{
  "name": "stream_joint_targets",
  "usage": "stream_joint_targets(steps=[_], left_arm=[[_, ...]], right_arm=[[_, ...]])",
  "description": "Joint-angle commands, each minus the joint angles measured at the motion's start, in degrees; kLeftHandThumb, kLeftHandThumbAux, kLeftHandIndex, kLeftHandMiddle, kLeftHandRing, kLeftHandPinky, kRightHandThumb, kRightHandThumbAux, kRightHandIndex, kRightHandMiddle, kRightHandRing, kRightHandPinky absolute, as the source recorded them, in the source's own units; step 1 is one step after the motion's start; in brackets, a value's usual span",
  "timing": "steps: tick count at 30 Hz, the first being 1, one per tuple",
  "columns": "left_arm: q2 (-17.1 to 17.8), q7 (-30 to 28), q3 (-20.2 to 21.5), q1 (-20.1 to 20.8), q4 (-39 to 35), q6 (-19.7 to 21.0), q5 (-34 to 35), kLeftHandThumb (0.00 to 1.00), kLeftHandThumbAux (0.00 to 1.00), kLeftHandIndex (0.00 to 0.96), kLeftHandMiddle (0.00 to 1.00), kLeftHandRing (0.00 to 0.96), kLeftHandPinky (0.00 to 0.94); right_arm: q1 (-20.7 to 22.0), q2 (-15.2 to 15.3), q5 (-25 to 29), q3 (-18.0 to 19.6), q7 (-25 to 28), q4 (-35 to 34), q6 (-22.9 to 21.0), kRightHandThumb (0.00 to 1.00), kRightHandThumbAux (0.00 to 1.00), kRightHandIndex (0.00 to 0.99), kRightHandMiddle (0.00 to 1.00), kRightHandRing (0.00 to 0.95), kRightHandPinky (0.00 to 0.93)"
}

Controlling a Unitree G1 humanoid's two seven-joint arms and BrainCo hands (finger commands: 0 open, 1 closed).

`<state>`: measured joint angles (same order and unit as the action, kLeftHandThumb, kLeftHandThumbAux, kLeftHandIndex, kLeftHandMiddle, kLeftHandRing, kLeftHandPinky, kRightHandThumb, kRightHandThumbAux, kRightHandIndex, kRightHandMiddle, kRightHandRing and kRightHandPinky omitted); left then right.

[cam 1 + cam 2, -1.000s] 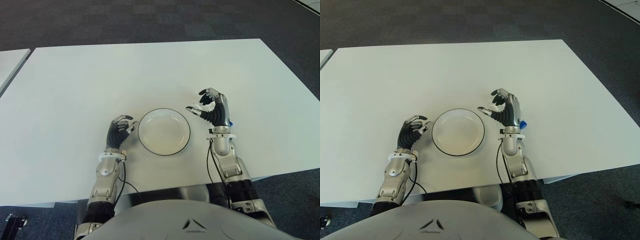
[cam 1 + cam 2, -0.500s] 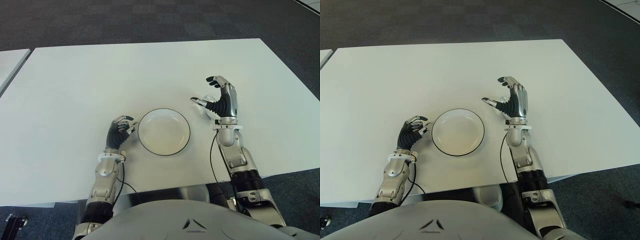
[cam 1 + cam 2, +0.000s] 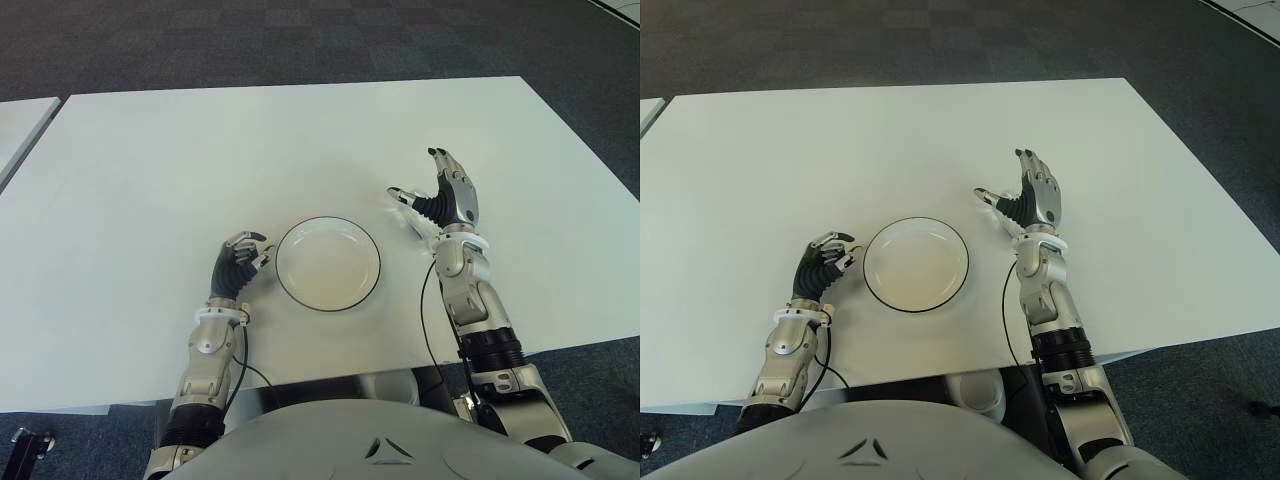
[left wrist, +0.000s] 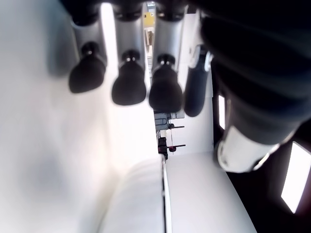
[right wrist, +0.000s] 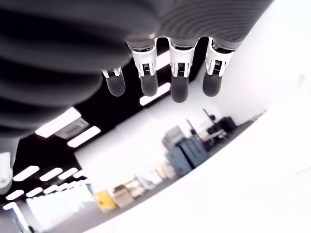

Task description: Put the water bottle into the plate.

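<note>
White table, round plate, two empty hands

Where the water bottle is cannot be told: neither eye view shows it clearly, and neither hand holds it. A faint pale shape just below the right hand's thumb is too indistinct to name.

The plate point(image 3: 328, 265) is white with a thin dark rim. It sits near the front middle of the white table point(image 3: 200, 150), and nothing lies in it.

The right hand point(image 3: 445, 198) is to the right of the plate and slightly farther back, clear of its rim. The palm is turned toward the plate. Its fingers point(image 5: 179, 90) are stretched out straight, with the thumb spread apart from them, and they grasp nothing.

The left hand point(image 3: 238, 262) shows just beside the plate's left edge. Its fingers point(image 4: 129, 90) are curled inward toward the thumb and close on nothing.

Beyond the table's far edge is a dark grey carpeted floor point(image 3: 300, 40).
</note>
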<state>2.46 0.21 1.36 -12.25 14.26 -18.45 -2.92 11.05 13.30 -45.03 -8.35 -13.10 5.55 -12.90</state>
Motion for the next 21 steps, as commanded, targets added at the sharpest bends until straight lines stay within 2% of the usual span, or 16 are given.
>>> stream_joint_targets(steps=[1, 4, 8, 13, 21], left_arm=[[0.0, 0.4, 0.2, -1.2, 2.3, 0.5, -0.2, 0.697, 0.720, 0.438, 0.799, 0.781, 0.758], [0.1, 0.3, 0.3, -1.2, 2.8, -0.4, -0.1, 0.697, 0.720, 0.438, 0.797, 0.777, 0.755], [0.1, 0.3, 0.3, -1.1, 3.2, -1.1, 0.0, 0.696, 0.720, 0.438, 0.797, 0.776, 0.758], [-0.1, 0.9, 0.5, -1.1, 3.6, -1.5, -0.2, 0.697, 0.720, 0.438, 0.802, 0.783, 0.774], [-0.5, 1.5, 0.5, -1.4, 2.6, -0.4, 0.2, 0.698, 0.720, 0.439, 0.810, 0.796, 0.794]], right_arm=[[2.5, -0.2, -0.4, -1.4, 0.5, 5.6, -3.1, 0.540, 0.353, 0.000, 0.000, 0.000, 0.002], [5.4, 0.5, 0.1, -2.1, -0.2, 12.8, -3.4, 0.528, 0.307, 0.000, 0.000, 0.000, 0.000], [7.0, 1.1, 0.3, -3.1, 0.7, 16.2, -4.8, 0.509, 0.268, 0.000, 0.000, 0.000, 0.000], [8.5, 1.9, 1.5, -3.8, 0.0, 22.0, -3.8, 0.465, 0.230, 0.000, 0.000, 0.000, 0.000], [9.7, 1.5, 3.3, -4.4, -0.2, 26.2, -4.9, 0.458, 0.223, 0.000, 0.000, 0.000, 0.000]])
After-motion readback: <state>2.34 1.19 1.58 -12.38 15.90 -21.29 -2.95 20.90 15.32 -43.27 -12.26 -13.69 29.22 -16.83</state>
